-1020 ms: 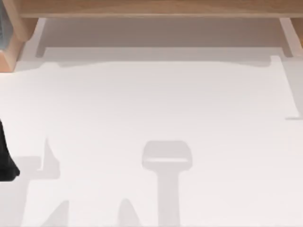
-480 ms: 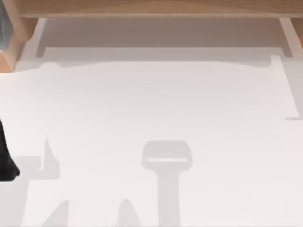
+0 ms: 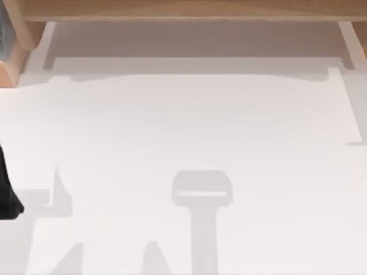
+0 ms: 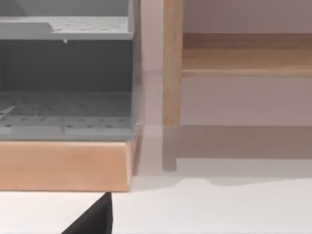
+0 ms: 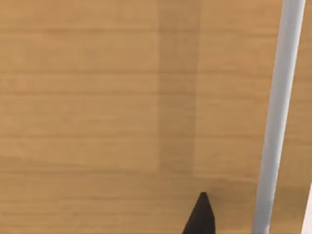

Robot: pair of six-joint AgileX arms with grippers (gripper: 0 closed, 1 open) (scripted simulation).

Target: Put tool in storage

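Where the top view's left edge cuts the white worktop [image 3: 189,126], a dark part of my left arm juts in, low on that side. The left hand [image 4: 92,220] is a black wedge over the worktop in the left wrist view. It sits near the corner of a wooden base [image 4: 63,165] that carries a grey perforated rack [image 4: 66,105]. Whether this hand is wide or narrow, I cannot tell. A wooden frame [image 3: 189,10] runs along the far edge of the worktop, and a grey T-shaped shadow [image 3: 202,197] lies near the middle front.

The right hand [image 5: 201,218] faces a wooden panel [image 5: 97,97] at close range, and its spread cannot be told either. Just beside it, apart from its dark tip, a pale silvery stick [image 5: 280,117] runs nearly upright across the panel. Whether that stick is the thing to be stored, I cannot tell.
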